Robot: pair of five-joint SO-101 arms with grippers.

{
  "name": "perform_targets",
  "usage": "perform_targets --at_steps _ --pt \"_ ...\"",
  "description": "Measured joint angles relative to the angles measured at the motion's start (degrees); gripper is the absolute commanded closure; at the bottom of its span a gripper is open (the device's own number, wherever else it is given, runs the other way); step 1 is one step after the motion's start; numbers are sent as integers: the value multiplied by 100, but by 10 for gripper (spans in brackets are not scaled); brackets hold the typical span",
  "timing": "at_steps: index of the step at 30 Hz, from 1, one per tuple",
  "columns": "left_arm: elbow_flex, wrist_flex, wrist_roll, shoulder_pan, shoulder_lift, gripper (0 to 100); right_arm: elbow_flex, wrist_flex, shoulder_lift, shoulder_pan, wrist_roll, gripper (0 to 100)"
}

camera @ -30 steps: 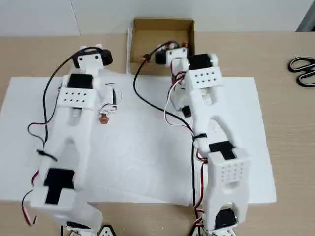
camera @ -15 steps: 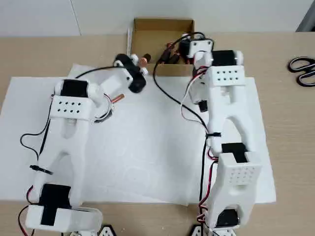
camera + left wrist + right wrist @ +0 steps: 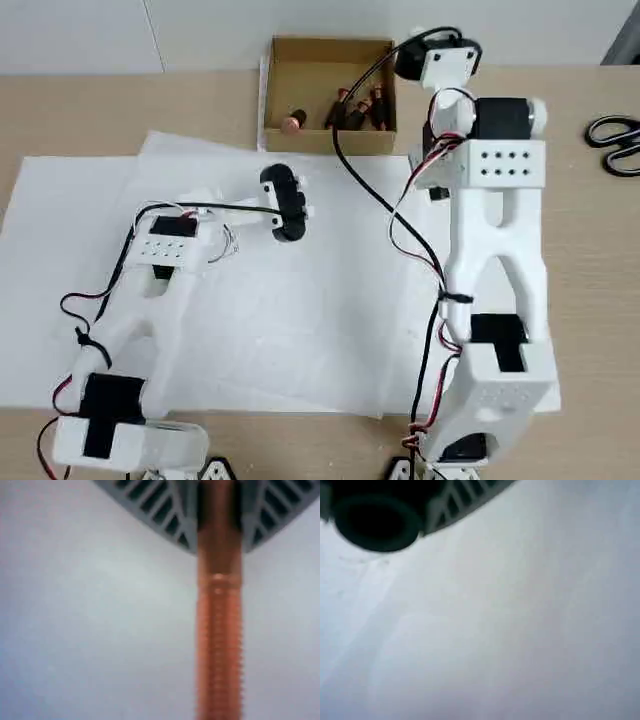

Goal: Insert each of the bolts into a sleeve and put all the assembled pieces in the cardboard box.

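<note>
A copper bolt [image 3: 218, 630] with a threaded shaft sticks out from between grey ribbed jaws; my left gripper [image 3: 218, 535] is shut on its smooth upper end, over white paper. In the high view the left arm's wrist [image 3: 284, 204] hovers over the paper, a little in front of the cardboard box [image 3: 276, 92]. Several dark sleeves with copper bolts [image 3: 357, 108] lie in the box's right half, and a copper-ended piece [image 3: 292, 123] lies at its front left. My right gripper [image 3: 440, 55] is just right of the box. A black ring-shaped thing [image 3: 375, 527] shows close up in the right wrist view.
A white paper sheet [image 3: 320, 330] covers the middle of the tan table [image 3: 580, 220]. Scissors [image 3: 615, 142] lie at the far right edge. Black and red cables [image 3: 370, 190] run across the paper between the arms.
The left arm picked the copper bolt off the paper, swung toward the box, then drew back. The right arm left the box and swung to its right side.
</note>
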Motion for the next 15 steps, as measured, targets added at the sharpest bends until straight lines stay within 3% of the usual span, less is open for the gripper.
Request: perform_targets --at_steps 10,13,15 --pt "26 -97 466 0 -53 877 0 9 -9 -35 0 995" --pt "-123 -97 1257 0 -62 874 0 9 -9 -88 0 995" --pt "-413 35 2207 -79 -70 874 0 9 -9 -62 0 995"
